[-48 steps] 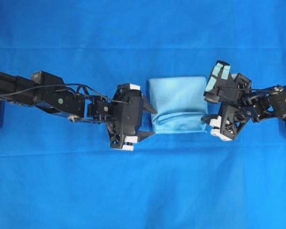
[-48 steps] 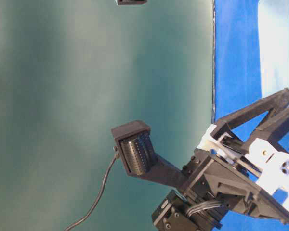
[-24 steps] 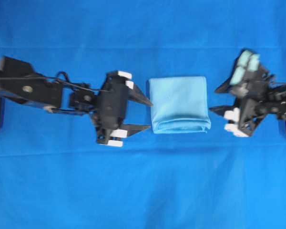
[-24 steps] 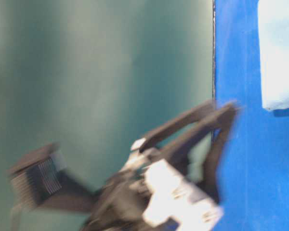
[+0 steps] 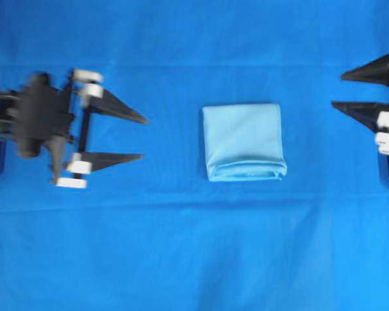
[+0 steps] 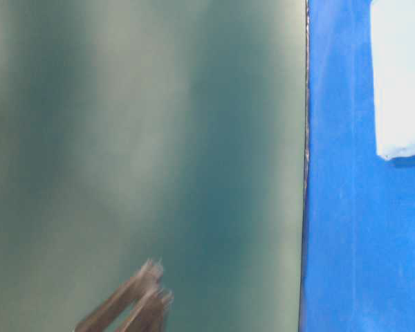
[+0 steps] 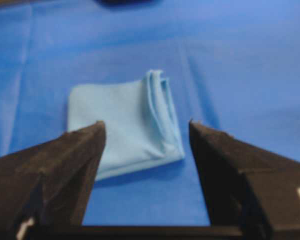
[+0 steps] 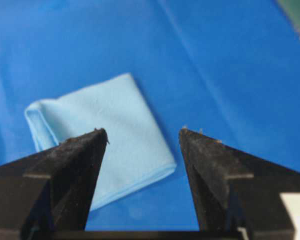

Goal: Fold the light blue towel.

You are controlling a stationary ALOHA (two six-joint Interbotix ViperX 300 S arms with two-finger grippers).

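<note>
Both my arms have pulled back from the light blue towel (image 5: 244, 142). It lies folded mid-cloth, well apart between my left gripper (image 5: 142, 137) and right gripper (image 5: 338, 91); both released, empty, pointing inward.

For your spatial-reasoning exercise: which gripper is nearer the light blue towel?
Right, narrowly. The right gripper sits right of and slightly above the light blue towel in the overhead view; the left gripper sits farther off, left.

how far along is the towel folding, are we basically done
Looks basically done. The light blue towel lies as a compact folded rectangle on the table cloth, with stacked layers showing along one edge. Nothing is in hand: the left claw and right claw both stand open, apart from the towel on either side. No further fold seems needed.
</note>
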